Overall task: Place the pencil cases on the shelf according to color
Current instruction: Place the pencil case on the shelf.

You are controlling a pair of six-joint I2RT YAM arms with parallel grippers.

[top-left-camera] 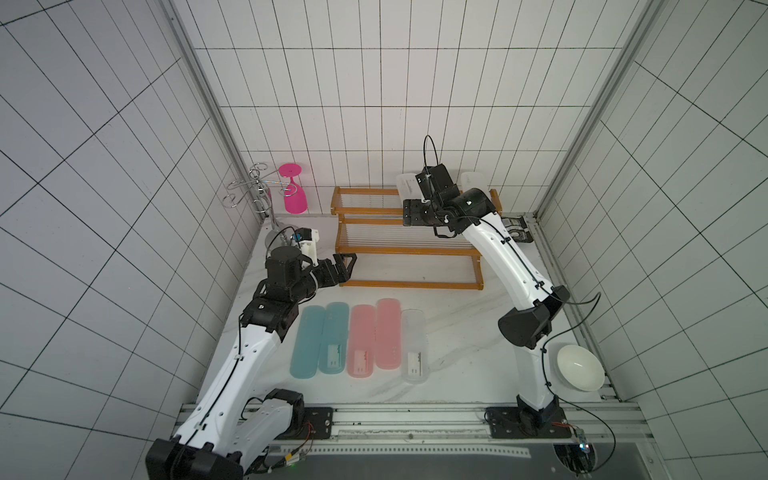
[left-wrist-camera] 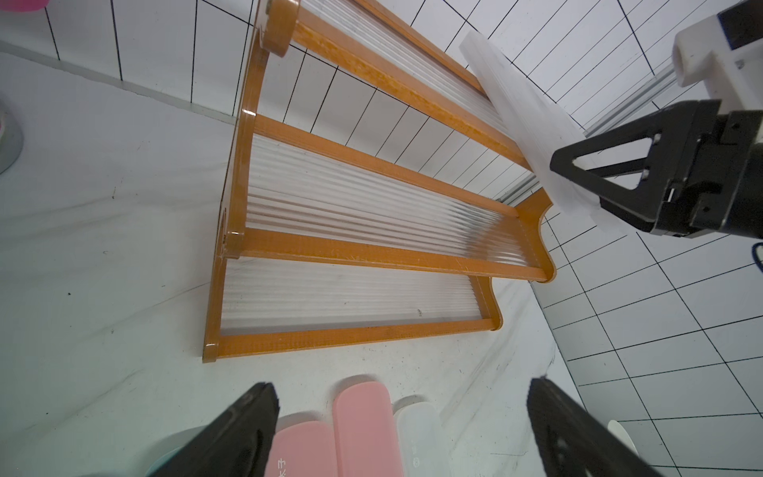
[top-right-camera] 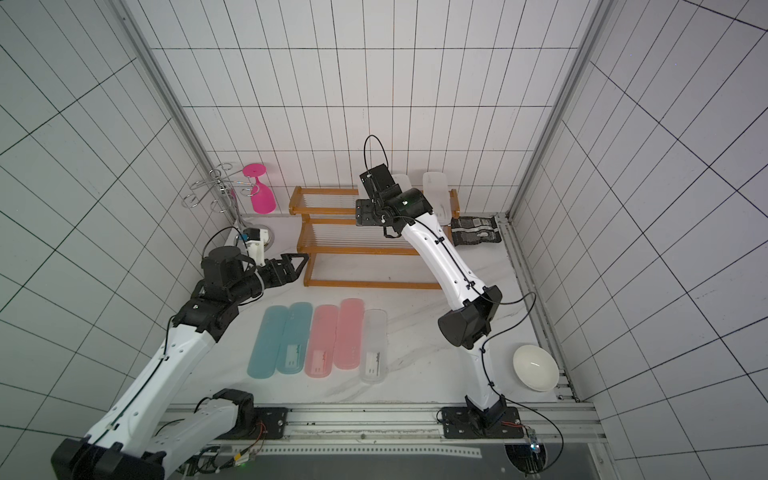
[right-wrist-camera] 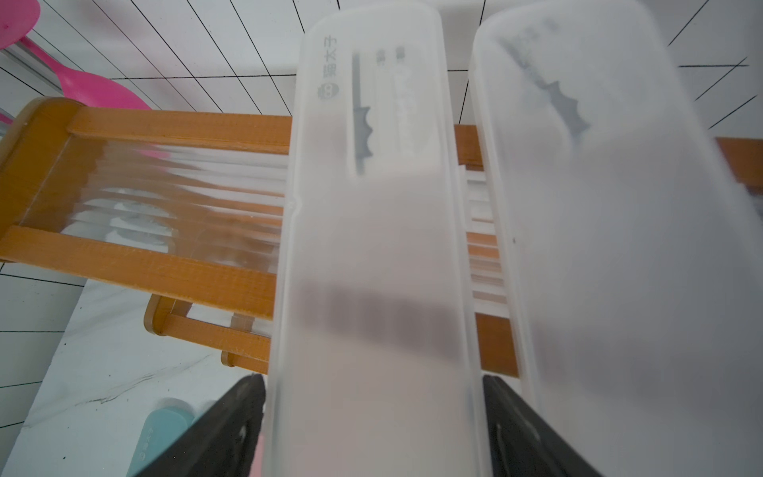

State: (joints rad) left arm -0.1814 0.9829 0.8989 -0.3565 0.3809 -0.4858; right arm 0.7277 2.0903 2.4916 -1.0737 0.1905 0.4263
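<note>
Lying across the top tier of the shelf (right-wrist-camera: 144,268), one clear case (right-wrist-camera: 371,206) sits between the fingers of the right gripper (right-wrist-camera: 373,380), and its far end reaches beyond the fingertips toward the wall. The fingers stand close against both long edges of it. Whether they press it or are just free of it, I cannot tell. A second clear case (right-wrist-camera: 619,247) lies on the same tier, just outside one finger and nearly parallel to the first.

The left gripper (left-wrist-camera: 400,386) has its fingers spread wide and holds nothing. Below them, on the table (top-left-camera: 457,332), five cases lie side by side: two teal cases (top-left-camera: 307,340), two pink cases (top-left-camera: 388,338) and a third clear case (top-left-camera: 414,345). The fingers touch none of them.

I judge the task to be in its early half. The clear group is started on the top tier, the middle and bottom tiers are bare, and the five cases on the table wait for their places.
</note>
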